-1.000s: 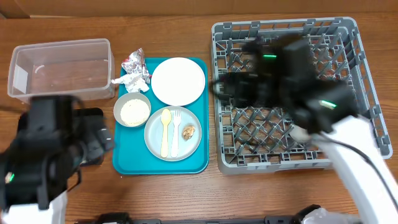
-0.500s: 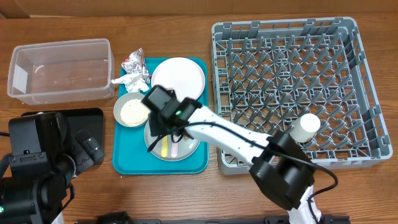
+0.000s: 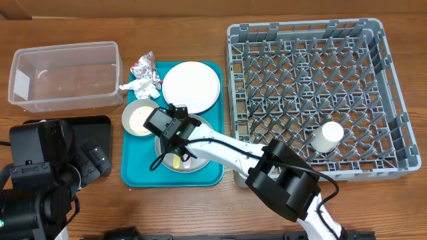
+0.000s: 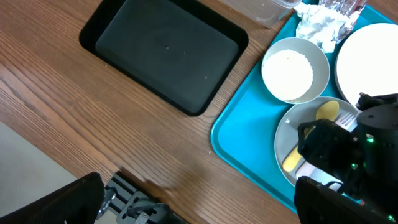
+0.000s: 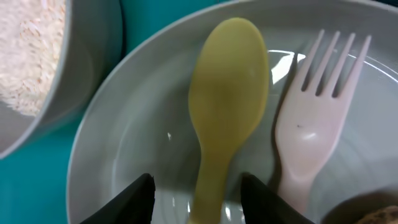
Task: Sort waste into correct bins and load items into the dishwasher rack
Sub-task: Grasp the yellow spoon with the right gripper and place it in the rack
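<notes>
The pale yellow spoon [image 5: 227, 106] and fork [image 5: 317, 118] lie side by side on the grey plate [image 5: 137, 143].

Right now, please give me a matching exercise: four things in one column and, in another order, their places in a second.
1. small white cup
2. pale yellow plastic spoon
3. heap of white rice-like grains
4. crumpled silver-and-red foil wrapper

A. in the small grey bowl
B. on the round grey plate
C. in the large grey plastic dishwasher rack
D. at the teal tray corner beside the clear plastic tub

Pairs: 1-C, 2-B, 3-A, 4-D
</notes>
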